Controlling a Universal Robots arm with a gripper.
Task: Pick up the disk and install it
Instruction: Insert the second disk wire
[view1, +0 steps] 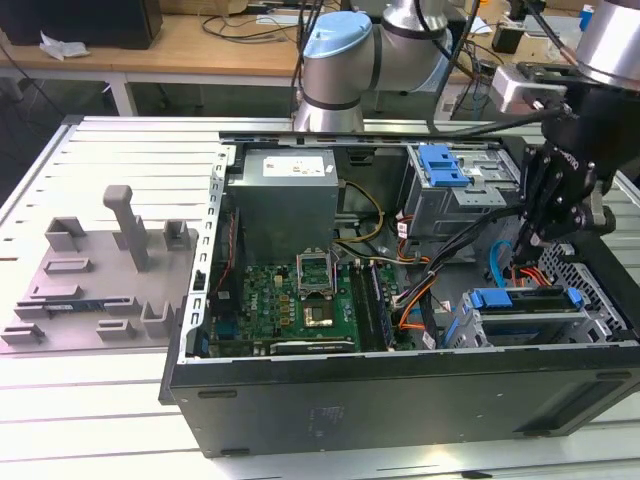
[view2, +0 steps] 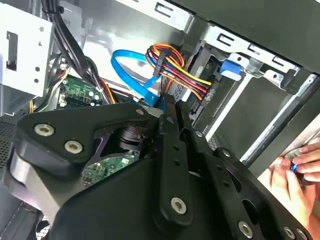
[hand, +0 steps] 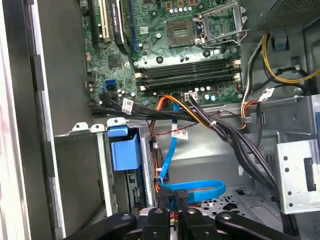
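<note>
From the exterior view, an open computer case (view1: 400, 400) lies on its side on a slatted metal table (view1: 100, 150), and the arm's black gripper (view1: 530, 240) hangs down inside the case toward the exterior view's right, just above the drive bay. The disk (view1: 525, 300) sits in that bay near the case's lower corner on the exterior view's right, its blue carrier frame showing along the top edge, with the gripper's tip close over it beside a blue ribbon cable (view1: 497, 262). A grey power-supply box (view1: 285, 200) stands further back, the green motherboard (view1: 290, 300) lies in front of it, and a grey plastic fixture (view1: 100, 270) rests on the table to the exterior view's left. In the second wrist view the gripper's black linkage (view2: 170, 165) takes up the foreground, with a bundle of coloured wires (view2: 175, 67) and the blue cable just beyond it, and a person's hand (view2: 300, 175) at the case's edge. In the first wrist view the fingers (hand: 181, 207) appear drawn together right at the looped blue cable, holding nothing I can make out; a blue latch (hand: 125, 147) sits on the bay wall beside them.
</note>
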